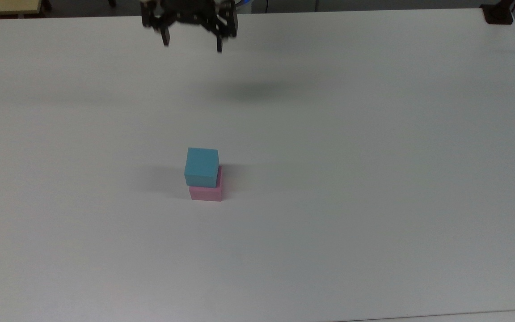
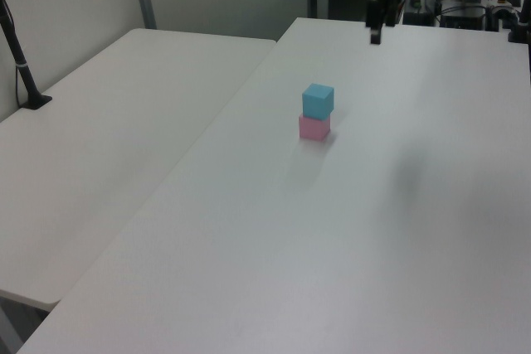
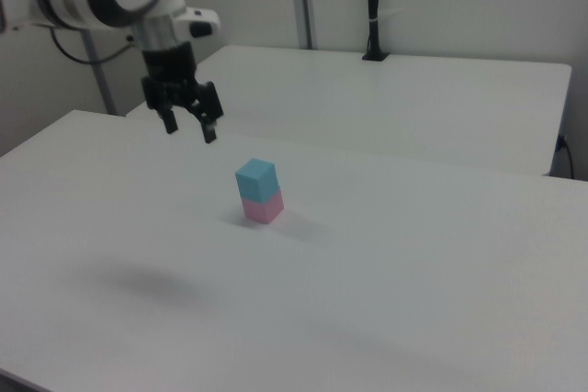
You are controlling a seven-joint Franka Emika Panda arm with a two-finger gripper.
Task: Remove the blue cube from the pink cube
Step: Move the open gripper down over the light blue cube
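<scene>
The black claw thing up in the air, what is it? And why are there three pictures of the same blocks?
That claw is a gripper, the hand of a robot arm. It has two fingers, which stand open, and it holds nothing. It hangs in the air above the white table, away from the blocks.

The three pictures come from three cameras looking at one moment. The top view looks down on the table from above. The left view and the right view look from the two sides.

On the table stand two small blocks. The blue cube sits on top of the pink cube, a little off to one side. The robot's job is to lift the blue one off.
</scene>
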